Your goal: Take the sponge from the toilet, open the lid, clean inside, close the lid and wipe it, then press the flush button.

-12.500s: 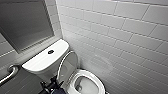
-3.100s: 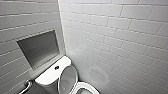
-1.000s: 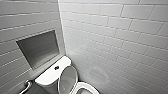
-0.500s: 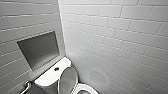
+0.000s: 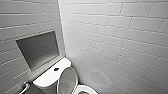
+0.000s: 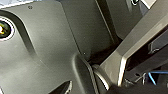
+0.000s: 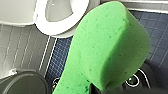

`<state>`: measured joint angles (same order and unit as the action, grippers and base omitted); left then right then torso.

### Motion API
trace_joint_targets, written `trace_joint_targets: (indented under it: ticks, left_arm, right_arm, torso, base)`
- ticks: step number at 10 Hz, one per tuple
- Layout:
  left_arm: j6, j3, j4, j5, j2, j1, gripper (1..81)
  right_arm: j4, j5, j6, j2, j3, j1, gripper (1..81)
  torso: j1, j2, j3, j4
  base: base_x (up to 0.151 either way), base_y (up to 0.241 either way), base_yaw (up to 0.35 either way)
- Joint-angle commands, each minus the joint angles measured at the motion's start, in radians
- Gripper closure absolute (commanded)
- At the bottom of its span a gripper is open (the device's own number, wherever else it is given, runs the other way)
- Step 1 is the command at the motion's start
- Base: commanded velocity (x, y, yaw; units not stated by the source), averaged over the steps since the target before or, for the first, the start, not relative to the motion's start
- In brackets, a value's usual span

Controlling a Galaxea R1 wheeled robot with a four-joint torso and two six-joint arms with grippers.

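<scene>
Although its fingers are largely hidden, the right end effector [image 7: 100, 89] is clamped on the sponge [image 7: 105, 47]: a dark part presses into the sponge's near end, and the bright green body stands out from it, carried clear of the floor [image 7: 22, 55]. The right wrist is turned downward, its camera looking over the sponge onto the toilet [image 7: 62, 27]. The toilet's white seat ring and open bowl lie beyond the sponge's far end. Contact between sponge and seat is not evident. Grey tiles cover the wall and dark blue mosaic tiles [image 7: 58, 57] the floor below. A dark round object [image 7: 25, 83] shows in front of the grey tiles, identity undetermined.

Whether the left end effector is apart or together cannot be told; that wrist camera faces the robot's own dark plate and grey bar.

From the head view, the toilet's lid [image 5: 67, 80] stands raised against the tank [image 5: 47, 78]. The flush button [image 5: 56, 69] sits in the middle of the tank top. A recessed niche [image 5: 38, 48] is set in the white-tiled wall above the tank.
</scene>
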<state>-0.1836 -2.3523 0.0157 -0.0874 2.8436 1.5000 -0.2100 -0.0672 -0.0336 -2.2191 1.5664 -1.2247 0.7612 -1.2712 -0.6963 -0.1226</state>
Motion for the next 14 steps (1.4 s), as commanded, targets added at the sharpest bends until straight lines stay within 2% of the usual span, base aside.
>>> trace_joint_targets:
  ticks: [1,2,3,4,5,7,9,11,14]
  left_arm:
    - [-0.005,0.010,0.012,-0.075,-0.001,-0.016,1.0]
    - [-0.005,0.010,0.012,-0.075,-0.001,-0.016,1.0]
    - [-0.005,0.008,0.012,-0.075,-0.001,-0.014,1.0]
    - [-0.005,0.010,0.012,-0.075,-0.006,-0.011,1.0]
    - [-0.005,0.011,0.012,-0.075,-0.009,0.000,1.0]
    - [-0.005,0.018,0.010,-0.072,-0.006,0.044,1.0]
    - [-0.007,0.013,0.004,0.015,-0.009,0.085,1.0]
    - [-0.005,0.011,0.010,0.023,-0.009,0.092,1.0]
    - [-0.007,0.011,0.010,0.023,-0.002,0.092,1.0]
  right_arm:
    - [-0.025,0.047,0.066,0.083,-0.057,0.193,81.1]
    - [-0.025,0.053,0.104,0.099,-0.062,0.259,81.1]
    - [-0.023,0.064,0.133,0.109,-0.066,0.326,81.1]
    - [-0.025,0.104,0.153,0.105,-0.066,0.397,81.1]
    - [-0.023,0.167,0.169,0.082,-0.060,0.464,81.1]
    - [-0.023,0.233,0.193,0.030,-0.007,0.562,81.1]
    - [-0.020,0.290,0.193,-0.072,0.087,0.609,81.1]
    - [-0.003,0.308,0.192,-0.206,0.174,0.622,81.1]
    - [0.003,0.366,0.187,-0.346,0.312,0.658,81.1]
  torso:
    - [0.063,-0.097,-0.092,0.000]
    - [0.084,-0.131,-0.124,0.000]
    - [0.043,-0.067,-0.064,0.000]
    - [0.059,-0.090,-0.086,0.000]
    - [0.064,-0.094,-0.091,0.000]
    - [0.069,-0.101,-0.098,0.000]
    - [0.070,-0.100,-0.099,0.000]
    - [0.070,-0.100,-0.099,0.000]
    - [0.070,-0.100,-0.100,0.000]
  base:
    - [0.000,0.000,0.000]
    - [0.000,0.000,0.000]
    - [0.000,0.000,0.000]
    - [0.000,0.000,0.000]
    - [0.000,0.000,0.000]
    - [0.000,0.000,0.000]
    - [0.000,0.000,0.000]
    - [0.000,0.000,0.000]
    - [0.000,0.000,0.000]
